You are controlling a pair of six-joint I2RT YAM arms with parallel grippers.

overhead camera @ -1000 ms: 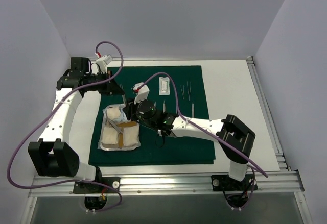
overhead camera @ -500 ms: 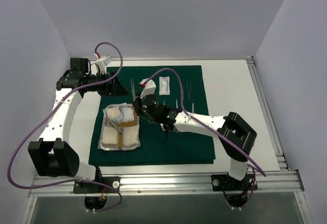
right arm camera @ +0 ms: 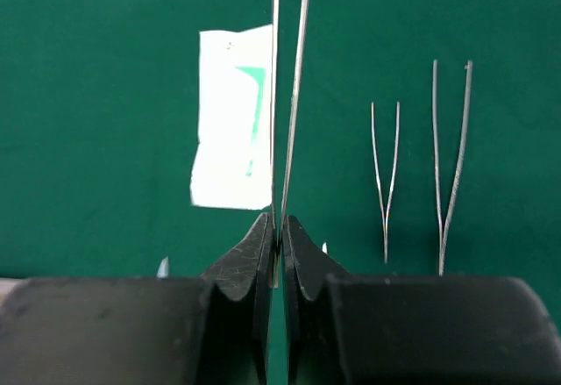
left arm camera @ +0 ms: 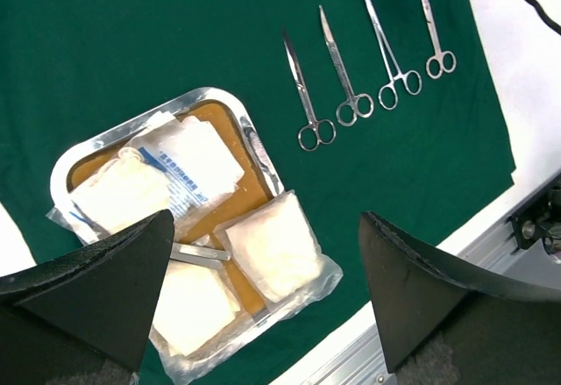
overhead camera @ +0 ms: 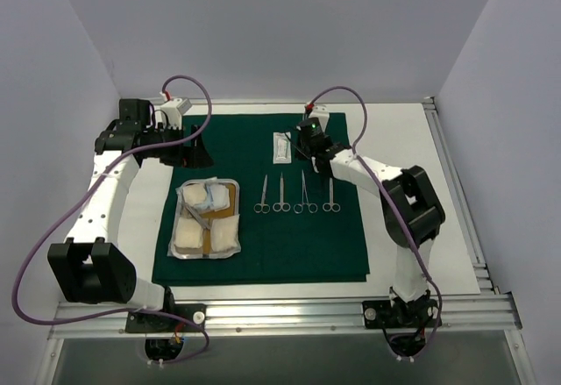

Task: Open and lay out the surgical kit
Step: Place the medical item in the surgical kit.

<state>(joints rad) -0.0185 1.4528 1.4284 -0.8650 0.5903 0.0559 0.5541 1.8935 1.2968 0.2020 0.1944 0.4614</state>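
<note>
Left fingers (left arm camera: pixel 105 271) wide apart, holding nothing. Near-left on green drape (overhead camera: pixel 263 262): steel tray (left arm camera: pixel 263 153) with gauze packets (left arm camera: pixel 272 245). Mid-drape: four ring-handled instruments (left arm camera: pixel 338 60) in a row. Far side: right fingers (right arm camera: pixel 250 262) pinched on tweezers (right arm camera: pixel 295 96) over white packet (right arm camera: pixel 232 139), with loose tweezers (right arm camera: pixel 386 236) alongside.

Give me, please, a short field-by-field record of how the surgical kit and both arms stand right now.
drape: dark green, spread flat
tray: on the drape's left part, holding gauze packets
ring-handled instruments: four in a row, right of the tray
left fingers: open, empty, near the drape's far left corner
right fingers: shut on a pair of tweezers
loose tweezers: two, lying on the drape beside the held pair
white packet: on the drape, far side
</note>
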